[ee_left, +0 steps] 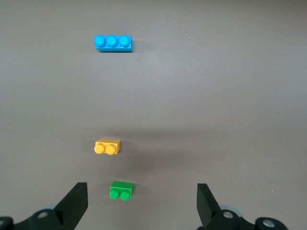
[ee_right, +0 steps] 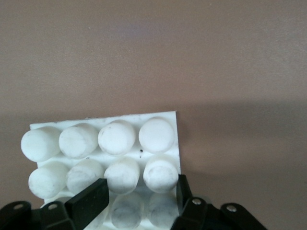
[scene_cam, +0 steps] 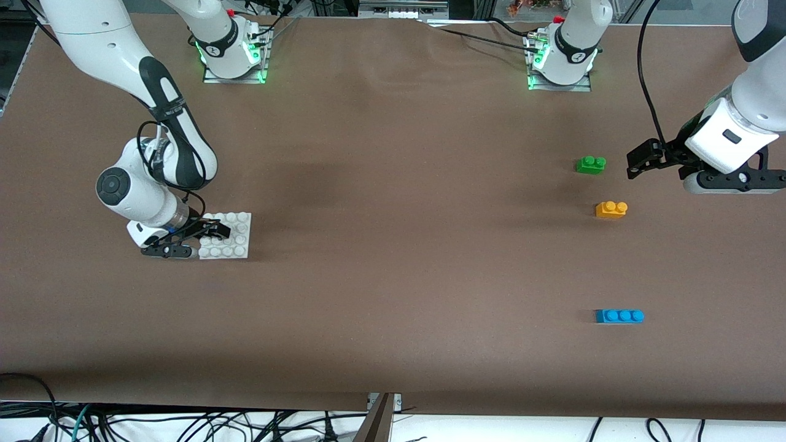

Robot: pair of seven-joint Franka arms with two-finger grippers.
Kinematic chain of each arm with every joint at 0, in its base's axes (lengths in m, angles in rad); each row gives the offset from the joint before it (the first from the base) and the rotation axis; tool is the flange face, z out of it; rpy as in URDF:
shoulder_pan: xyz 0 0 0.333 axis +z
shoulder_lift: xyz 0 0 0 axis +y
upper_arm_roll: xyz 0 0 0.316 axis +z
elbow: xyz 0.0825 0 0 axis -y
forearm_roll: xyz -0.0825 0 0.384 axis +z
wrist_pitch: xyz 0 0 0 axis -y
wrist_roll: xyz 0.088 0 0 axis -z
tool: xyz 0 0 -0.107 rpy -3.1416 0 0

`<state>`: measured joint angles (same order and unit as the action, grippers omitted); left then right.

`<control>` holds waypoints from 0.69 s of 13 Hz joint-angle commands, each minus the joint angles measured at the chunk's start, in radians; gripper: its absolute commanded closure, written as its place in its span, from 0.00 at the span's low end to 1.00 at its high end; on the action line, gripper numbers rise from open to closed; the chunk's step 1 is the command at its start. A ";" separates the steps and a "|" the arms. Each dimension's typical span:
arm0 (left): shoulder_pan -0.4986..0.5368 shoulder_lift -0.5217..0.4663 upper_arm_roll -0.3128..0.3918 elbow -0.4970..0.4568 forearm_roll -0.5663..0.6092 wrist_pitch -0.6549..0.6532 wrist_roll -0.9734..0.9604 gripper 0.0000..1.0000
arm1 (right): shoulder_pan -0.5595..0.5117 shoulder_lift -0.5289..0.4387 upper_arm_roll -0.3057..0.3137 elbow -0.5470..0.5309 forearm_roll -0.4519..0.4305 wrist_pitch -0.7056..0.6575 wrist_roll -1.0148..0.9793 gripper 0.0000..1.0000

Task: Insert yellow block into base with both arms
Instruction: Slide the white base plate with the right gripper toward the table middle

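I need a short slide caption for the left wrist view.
Open left claw above green brick, yellow block and blue brick.

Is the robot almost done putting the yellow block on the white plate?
Not yet. Nothing is joined so far. The right claw is down at the base, its fingers around the edge, though whether it grips is unclear. The left claw hangs open above the table beside the green brick. The yellow block sits untouched on the table. Picking it up, carrying it over and pressing it on remain.
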<state>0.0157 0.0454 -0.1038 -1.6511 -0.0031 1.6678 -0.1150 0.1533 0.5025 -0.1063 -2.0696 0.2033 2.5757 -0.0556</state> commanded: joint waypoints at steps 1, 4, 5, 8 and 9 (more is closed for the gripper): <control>0.009 -0.010 -0.005 0.005 -0.012 -0.017 -0.005 0.00 | -0.001 0.044 0.029 -0.006 0.019 0.098 -0.003 0.45; 0.009 -0.009 -0.005 0.005 -0.012 -0.017 -0.005 0.00 | 0.000 0.057 0.043 0.002 0.043 0.115 0.000 0.43; 0.007 -0.010 -0.005 0.005 -0.012 -0.017 -0.003 0.00 | 0.000 0.059 0.049 0.002 0.057 0.116 0.000 0.36; 0.009 -0.010 -0.005 0.005 -0.012 -0.017 -0.003 0.00 | 0.002 0.067 0.051 0.002 0.064 0.130 0.000 0.33; 0.009 -0.009 -0.005 0.005 -0.012 -0.017 -0.003 0.00 | 0.003 0.068 0.053 0.002 0.064 0.138 0.000 0.33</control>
<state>0.0160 0.0454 -0.1038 -1.6511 -0.0031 1.6671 -0.1150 0.1546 0.5343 -0.0715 -2.0798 0.2346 2.6855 -0.0527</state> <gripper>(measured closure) 0.000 0.326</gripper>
